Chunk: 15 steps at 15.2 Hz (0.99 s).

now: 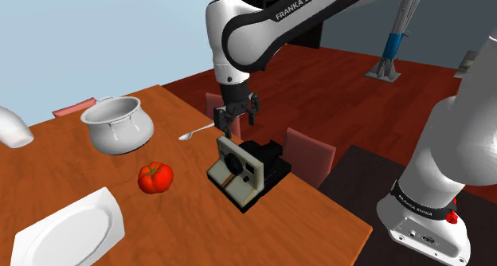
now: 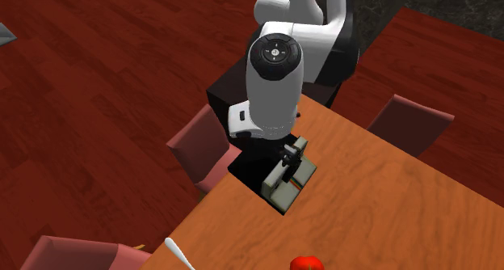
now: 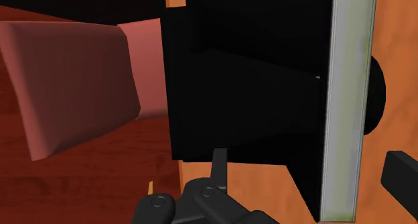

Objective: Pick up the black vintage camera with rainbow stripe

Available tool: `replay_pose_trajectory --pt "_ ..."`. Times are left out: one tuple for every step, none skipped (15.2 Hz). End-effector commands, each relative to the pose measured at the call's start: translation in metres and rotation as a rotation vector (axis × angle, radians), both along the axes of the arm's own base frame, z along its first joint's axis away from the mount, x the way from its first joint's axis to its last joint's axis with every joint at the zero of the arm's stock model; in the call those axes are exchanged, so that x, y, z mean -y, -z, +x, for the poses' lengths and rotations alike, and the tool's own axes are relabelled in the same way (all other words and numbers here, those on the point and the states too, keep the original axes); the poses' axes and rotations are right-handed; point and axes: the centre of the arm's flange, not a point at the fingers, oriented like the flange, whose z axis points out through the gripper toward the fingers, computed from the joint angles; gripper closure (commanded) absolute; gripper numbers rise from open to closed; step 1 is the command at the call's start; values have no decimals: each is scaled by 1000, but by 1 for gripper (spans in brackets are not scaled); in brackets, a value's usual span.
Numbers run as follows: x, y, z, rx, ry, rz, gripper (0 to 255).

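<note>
Black body, cream front, little rainbow stripe down the face: the camera (image 1: 245, 170) is sitting on the wooden tabletop (image 1: 64, 165) near its edge, around the middle of the shoulder view, just in front of a reddish chair (image 1: 311, 154). The pincer (image 1: 237, 119) is hanging right over it, close and pointing down, with its fingers spread wide and nothing clamped between them.

From the hand's own view, the camera (image 3: 248, 102) is showing between the two fingers of the pincer (image 3: 308, 179). One finger (image 3: 218, 163) is sitting against the black body side and the other (image 3: 400, 179) is out past the lens side. Honestly can't tell if either one is touching it.

In the second exterior view the white arm (image 2: 275, 74) is covering the middle of the frame, with the pincer (image 2: 289, 153) poking out under it just above the camera (image 2: 284, 183).

Other stuff on the tabletop in the shoulder view:
- a red tomato (image 1: 155, 177) is lying left of the camera
- a white pot (image 1: 118, 125) is standing further up and left
- a spoon (image 1: 195, 134) is lying between the pot and the pincer
- a white plate (image 1: 68, 231) is sitting at lower left
</note>
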Motion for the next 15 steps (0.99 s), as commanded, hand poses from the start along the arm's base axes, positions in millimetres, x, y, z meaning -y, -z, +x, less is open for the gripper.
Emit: replay_pose_trajectory --pt "-19 9 15 8 2 8 0" --pt "-28 12 22 13 2 12 0" --pt "-37 16 29 16 3 16 0" --pt "-37 21 29 16 3 16 0" --pt "-37 26 29 16 3 16 0" --pt "-37 32 29 16 3 16 0" --pt "-37 37 29 16 3 16 0" --pt "-37 42 29 16 3 16 0" --pt "-37 47 29 16 3 16 0" --pt "-37 53 29 16 3 16 0" --pt "-37 56 29 16 3 16 0" --pt "-37 56 29 16 3 16 0" --pt "-37 56 29 16 3 16 0" --pt "-37 56 29 16 3 16 255" --pt "-37 56 29 16 3 16 255"
